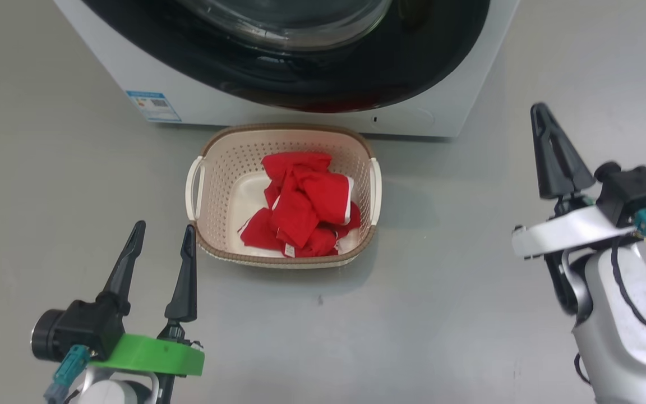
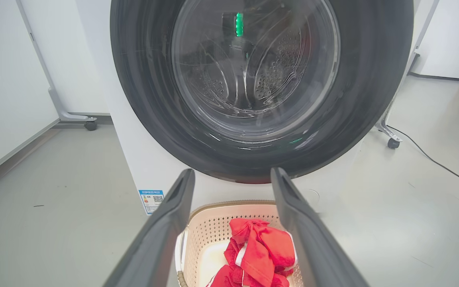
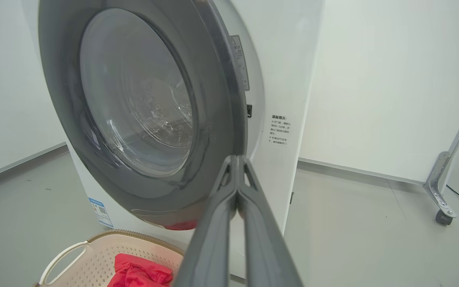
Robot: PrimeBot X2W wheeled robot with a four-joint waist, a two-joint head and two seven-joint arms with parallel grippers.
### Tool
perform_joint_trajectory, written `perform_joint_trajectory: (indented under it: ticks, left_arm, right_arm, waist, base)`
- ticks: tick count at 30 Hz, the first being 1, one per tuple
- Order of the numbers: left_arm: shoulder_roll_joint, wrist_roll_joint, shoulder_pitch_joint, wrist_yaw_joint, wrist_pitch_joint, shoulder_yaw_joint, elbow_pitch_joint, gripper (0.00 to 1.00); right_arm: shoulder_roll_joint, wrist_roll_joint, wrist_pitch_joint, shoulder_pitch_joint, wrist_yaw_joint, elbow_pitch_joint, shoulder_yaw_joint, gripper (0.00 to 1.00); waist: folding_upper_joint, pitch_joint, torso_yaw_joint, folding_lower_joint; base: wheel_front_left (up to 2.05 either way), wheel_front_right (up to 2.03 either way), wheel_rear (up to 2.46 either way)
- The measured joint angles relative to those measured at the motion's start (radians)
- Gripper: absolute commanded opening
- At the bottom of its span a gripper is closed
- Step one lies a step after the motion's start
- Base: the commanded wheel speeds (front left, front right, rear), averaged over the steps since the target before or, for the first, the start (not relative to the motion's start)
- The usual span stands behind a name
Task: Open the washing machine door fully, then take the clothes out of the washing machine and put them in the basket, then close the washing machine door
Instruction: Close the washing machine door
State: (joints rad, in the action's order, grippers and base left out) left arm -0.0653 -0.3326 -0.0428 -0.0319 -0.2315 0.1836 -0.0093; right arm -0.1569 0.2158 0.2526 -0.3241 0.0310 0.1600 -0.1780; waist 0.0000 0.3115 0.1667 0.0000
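Note:
The red clothes (image 1: 300, 205) lie crumpled in the cream basket (image 1: 213, 163) on the floor, just in front of the white washing machine (image 1: 188, 90). The washing machine door (image 1: 312, 62) with its black rim and glass bowl stands ajar at the machine's front. My left gripper (image 1: 164, 235) hovers open and empty at the lower left, a little left of the basket. On the right, well clear of the basket, my right gripper (image 1: 541, 112) is shut on nothing. The left wrist view looks at the door (image 2: 253, 79) and the clothes (image 2: 259, 251) in the basket (image 2: 209, 231). The right wrist view has the door (image 3: 134, 99).
Grey floor surrounds the basket. Wheeled frame legs (image 2: 74, 117) (image 2: 389, 137) stand on either side of the machine, and a black cable (image 2: 432, 159) runs along the floor to its right. White walls are behind.

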Motion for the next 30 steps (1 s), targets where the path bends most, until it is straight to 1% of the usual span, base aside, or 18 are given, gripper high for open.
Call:
perform_joint_trajectory:
  ticks: [4, 7, 13, 14, 18, 22, 24, 30]
  left_arm:
    - [0.004, 0.0, -0.027, -0.007, -0.008, 0.007, -0.001, 1.0]
    - [0.009, -0.001, -0.047, -0.01, -0.009, 0.015, -0.002, 1.0]
    - [0.013, -0.011, -0.081, -0.02, -0.009, 0.023, 0.001, 1.0]
    - [0.014, -0.011, -0.088, -0.026, -0.009, 0.027, 0.001, 1.0]
    - [0.017, -0.014, -0.117, -0.027, -0.017, 0.036, 0.005, 1.0]
    - [0.019, -0.021, -0.131, -0.028, -0.018, 0.036, 0.014, 1.0]
    - [0.02, -0.024, -0.138, -0.035, -0.018, 0.037, 0.021, 1.0]
    - [0.024, -0.028, -0.16, -0.035, -0.02, 0.037, 0.038, 1.0]
  right_arm:
    - [-0.011, -0.002, -0.017, -0.076, 0.03, 0.022, -0.005, 0.0]
    - [-0.021, -0.002, -0.021, -0.126, 0.03, 0.042, -0.003, 0.0]
    - [-0.035, -0.001, -0.048, -0.236, 0.055, 0.074, -0.008, 0.0]
    - [-0.04, -0.001, -0.051, -0.253, 0.056, 0.079, -0.008, 0.0]
    - [-0.057, -0.001, -0.063, -0.319, 0.063, 0.107, -0.005, 0.0]
    - [-0.061, 0.003, -0.072, -0.379, 0.067, 0.136, -0.011, 0.0]
    - [-0.065, 0.003, -0.072, -0.405, 0.073, 0.149, -0.014, 0.0]
    - [-0.071, 0.007, -0.071, -0.456, 0.077, 0.195, -0.024, 0.0]
  waist:
    - [0.0, 0.036, 0.023, 0.0]
    - [0.0, 0.061, 0.039, 0.0]
    - [0.0, 0.109, 0.066, 0.0]
    - [0.0, 0.116, 0.07, 0.0]
    - [0.0, 0.142, 0.09, 0.0]
    - [0.0, 0.164, 0.109, 0.0]
    - [0.0, 0.174, 0.117, 0.0001]
    - [0.0, 0.192, 0.135, 0.0001]
  base:
    - [0.0, 0.0, 0.0]
    - [0.0, 0.0, 0.0]
    - [0.0, 0.0, 0.0]
    - [0.0, 0.0, 0.0]
    - [0.0, 0.0, 0.0]
    - [0.0, 0.0, 0.0]
    - [0.0, 0.0, 0.0]
    - [0.0, 0.0, 0.0]
